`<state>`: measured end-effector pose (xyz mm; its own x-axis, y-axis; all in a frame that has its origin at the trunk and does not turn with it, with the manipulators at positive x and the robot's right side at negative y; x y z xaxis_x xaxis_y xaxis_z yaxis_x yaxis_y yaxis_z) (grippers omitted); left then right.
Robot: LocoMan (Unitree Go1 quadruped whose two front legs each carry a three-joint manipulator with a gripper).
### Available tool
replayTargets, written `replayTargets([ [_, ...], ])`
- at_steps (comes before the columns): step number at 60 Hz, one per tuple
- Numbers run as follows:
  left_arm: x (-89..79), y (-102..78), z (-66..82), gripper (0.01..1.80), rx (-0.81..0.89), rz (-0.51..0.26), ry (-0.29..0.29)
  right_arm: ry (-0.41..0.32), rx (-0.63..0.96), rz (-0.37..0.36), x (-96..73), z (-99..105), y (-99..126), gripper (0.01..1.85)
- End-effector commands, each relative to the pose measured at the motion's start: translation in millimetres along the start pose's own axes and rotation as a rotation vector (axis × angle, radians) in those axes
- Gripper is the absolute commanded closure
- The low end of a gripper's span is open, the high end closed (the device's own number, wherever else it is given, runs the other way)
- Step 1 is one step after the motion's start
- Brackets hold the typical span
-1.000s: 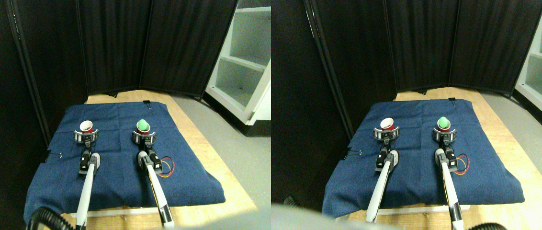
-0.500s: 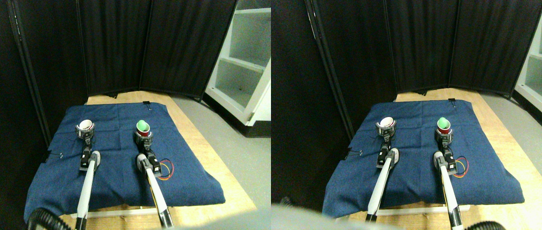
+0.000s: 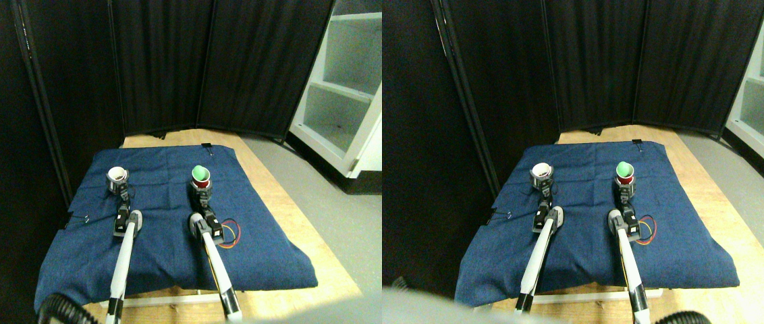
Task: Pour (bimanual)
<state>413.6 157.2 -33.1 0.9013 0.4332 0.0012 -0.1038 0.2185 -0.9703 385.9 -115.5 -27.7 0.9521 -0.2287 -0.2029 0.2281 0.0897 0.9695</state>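
Grasp step: left gripper (image 3: pixel 117 183) clenched on white-rimmed cup (image 3: pixel 116 175), right gripper (image 3: pixel 200 189) clenched on red cup (image 3: pixel 200 179) with green ball (image 3: pixel 200 171), both on blue cloth (image 3: pixel 166 223). Next you lift, bring cups together, tip.

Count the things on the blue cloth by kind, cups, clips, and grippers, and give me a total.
Cups: 2, white-rimmed cup and red cup with a green inside.
Binder clips on the blue cloth: 2, back clip and left clip.
Grippers: 2, left gripper, right gripper.
Total: 6.

Wooden table (image 3: pixel 274 196), blue cloth (image 3: pixel 173 223) draped over it — binder clip (image 3: pixel 206 145) on the cloth's far edge.
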Motion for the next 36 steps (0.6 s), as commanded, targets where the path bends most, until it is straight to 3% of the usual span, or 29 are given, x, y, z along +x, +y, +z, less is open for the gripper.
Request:
replayTargets([
  [1, -6.2, 8.4, -14.1, 1.48, 0.013, 0.006, 0.025, 0.011, 0.004, 0.044, 2.3, 0, 4, 1.53],
  [16, -15.2, -4.3, -17.0, 1.48, 0.002, 0.003, 0.063, 0.015, -0.011, 0.08, 0.8, 5, 12, 1.53],
  [36, -22.1, -41.2, -21.1, 1.48, 0.033, -0.021, 0.193, 0.009, -0.054, 0.102, -8.0, 12, 46, 1.53],
])
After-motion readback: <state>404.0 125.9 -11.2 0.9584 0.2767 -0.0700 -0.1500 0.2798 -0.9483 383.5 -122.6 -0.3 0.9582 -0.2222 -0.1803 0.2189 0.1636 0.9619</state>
